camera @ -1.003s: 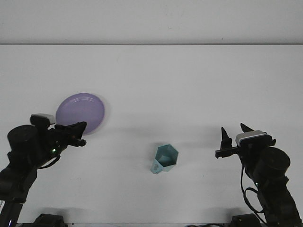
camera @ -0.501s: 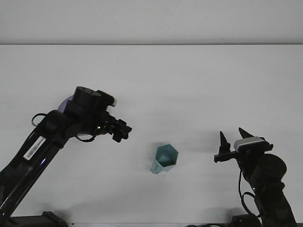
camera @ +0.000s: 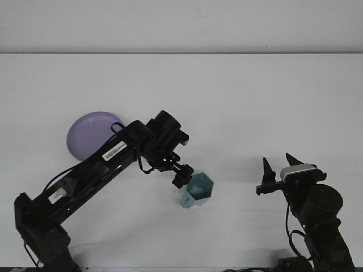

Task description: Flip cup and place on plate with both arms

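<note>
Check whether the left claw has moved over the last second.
Yes. The left claw has swept rightward from beside the purple plate to the teal cup's left rim.

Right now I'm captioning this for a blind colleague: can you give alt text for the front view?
The left gripper reaches across a white table to the rim of a teal cup standing upright. A purple plate sits behind the arm; the right gripper waits open, apart from the cup.

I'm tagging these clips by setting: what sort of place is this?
Probably a lab test bench, not a home: a bare white table against a plain wall, two black robot arms, and only a purple plate and teal cup as props.
</note>
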